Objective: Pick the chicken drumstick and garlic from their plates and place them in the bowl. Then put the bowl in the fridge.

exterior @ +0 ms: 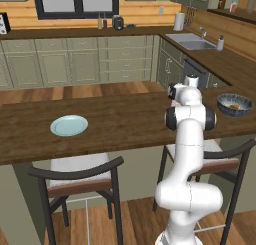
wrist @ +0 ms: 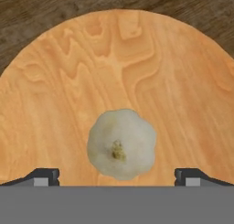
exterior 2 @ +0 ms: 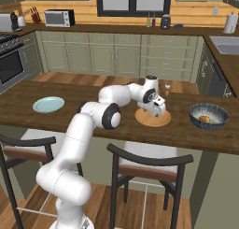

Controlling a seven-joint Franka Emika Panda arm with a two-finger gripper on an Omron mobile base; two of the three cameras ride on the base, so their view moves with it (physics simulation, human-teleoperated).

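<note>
Garlic [wrist: 121, 144]: pale bulb, stem scar up, lying on the wood plate [wrist: 68, 104] at about its middle; plate on the counter [exterior 2: 84, 95] beside the bowl [exterior 2: 208, 117].
Gripper [wrist: 117, 177]: directly over the bulb, jaws spread wide, tips [wrist: 45, 176] either side and clear of it; holding nothing.
Drumstick [exterior 2: 204, 118]: an orange-brown piece lies inside the bowl, apparently this item.
Blue plate [exterior: 69, 125]: bare, well apart to the left.
Risks, judged:
- Bulb is rounded and lobed; a closing off-centre or too high may squeeze it out sideways and roll it across the plate.
- Descending too far may press the tips onto the plate and shift it.
- A weak hold may drop the bulb short of the bowl.
</note>
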